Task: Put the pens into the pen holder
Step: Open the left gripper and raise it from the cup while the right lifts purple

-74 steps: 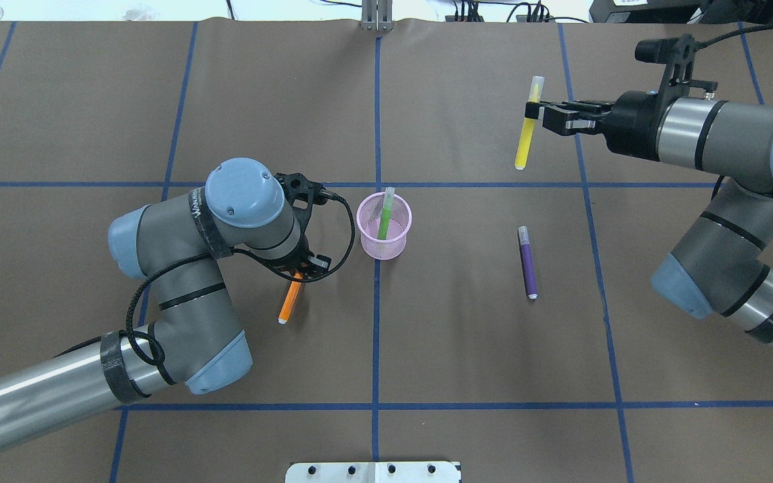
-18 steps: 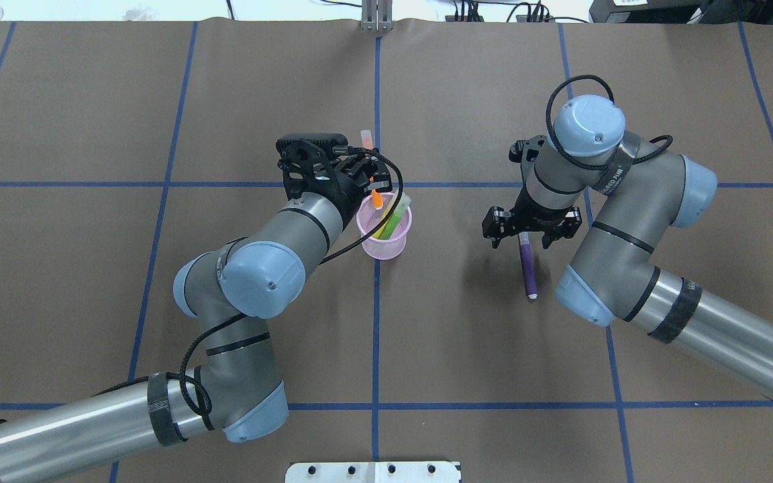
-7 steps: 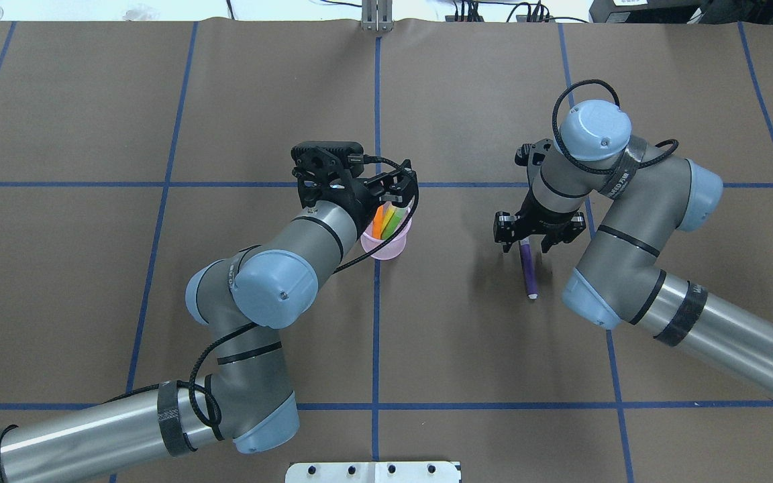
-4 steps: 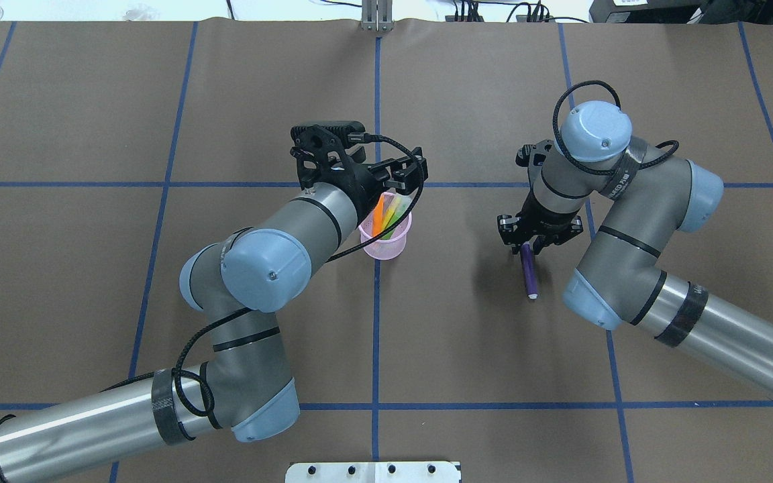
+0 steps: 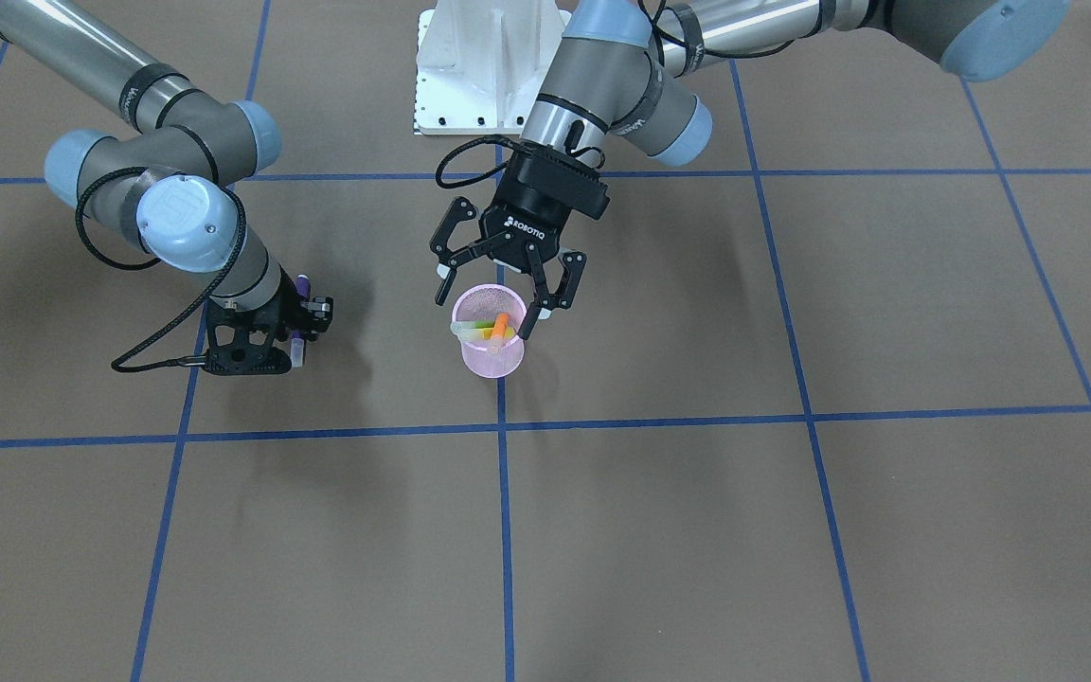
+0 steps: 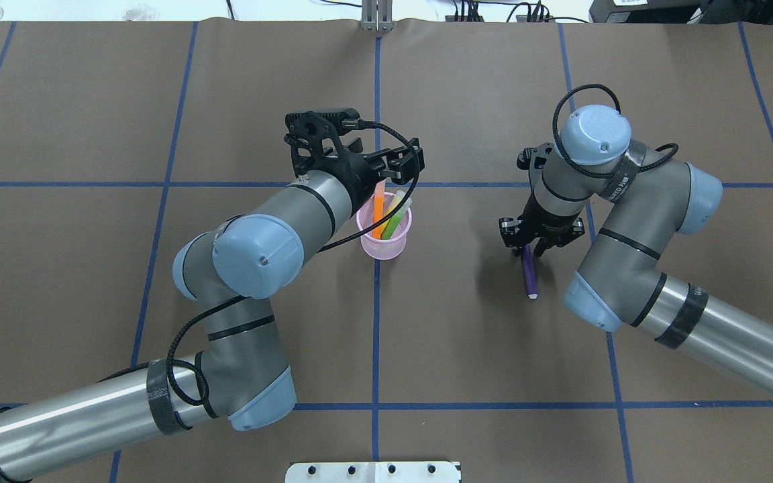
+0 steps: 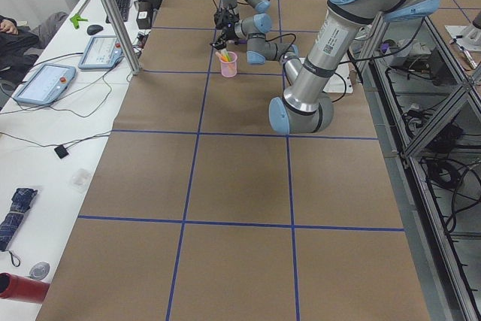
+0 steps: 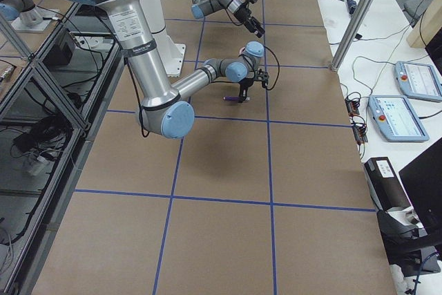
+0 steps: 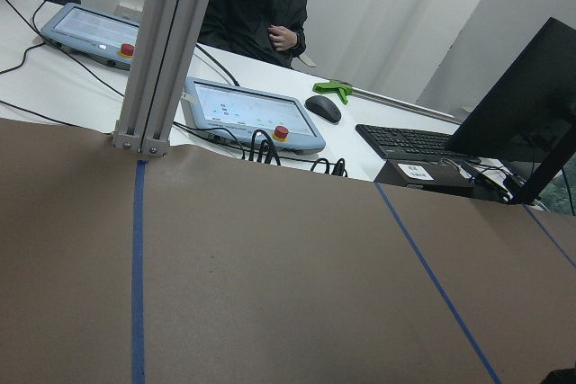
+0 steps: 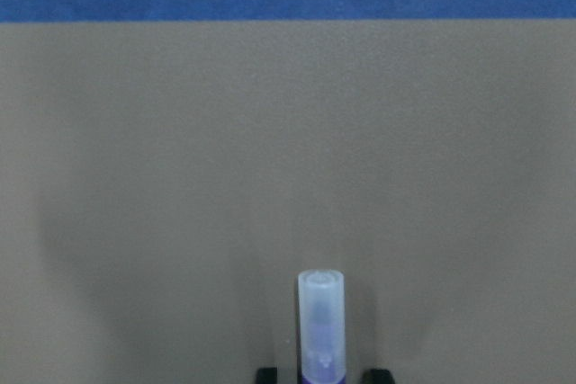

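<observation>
Brown paper marked with a blue tape grid covers the table [image 6: 494, 349], and a white base plate [image 5: 489, 66] sits at the robot-side edge. Pen holder [image 6: 384, 247] location: upright on the centre tape line, near the middle of the table. It contains the orange pen [image 6: 378, 213] and the green and yellow pens [image 6: 393, 216], all leaning, with their upper ends above the rim. Left gripper [image 5: 489, 305] position: well above the holder's mouth, tilted downward, jaws spread wide with one finger toward each side of the rim, holding nothing. Purple pen [image 6: 529, 276] location: flat on the table, well apart from the holder on the robot's right side, clear cap end pointing away from the robot. Right gripper [image 6: 527, 252] position: lowered over the cap half of the purple pen, one finger on each side of the barrel. The jaws are drawn in close, but the right wrist view shows a thin gap at each side of the pen, so a clamp cannot be confirmed. The left wrist view shows paper, an aluminium post [image 9: 166, 51] and an operator desk [image 9: 54, 87].
</observation>
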